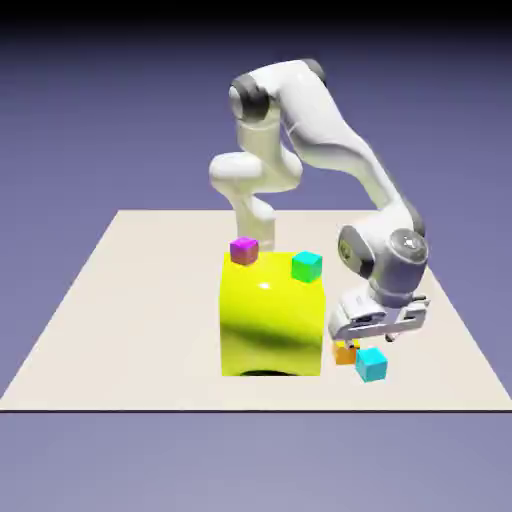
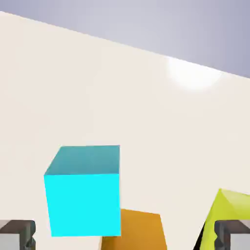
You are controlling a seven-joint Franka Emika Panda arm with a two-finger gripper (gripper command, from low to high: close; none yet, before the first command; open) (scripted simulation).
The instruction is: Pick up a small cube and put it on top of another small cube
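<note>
A small orange cube (image 1: pixel 345 353) rests on the table against the right side of a big yellow block (image 1: pixel 272 318). A small cyan cube (image 1: pixel 372 365) sits just in front of it. My gripper (image 1: pixel 362 338) hovers right above the orange cube, open and holding nothing. In the hand view the cyan cube (image 2: pixel 83 190) shows large at left of centre, and the orange cube (image 2: pixel 134 230) lies low between my two fingertips (image 2: pixel 17 234). The gripper (image 2: pixel 125 238) stands wide apart around both. The yellow block's corner (image 2: pixel 229 215) shows at the lower right.
Two more small cubes stand on top of the yellow block: a magenta cube (image 1: pixel 244 250) at its back left and a green cube (image 1: pixel 306 266) at its right. The beige table (image 1: pixel 140 300) ends close in front of the cyan cube.
</note>
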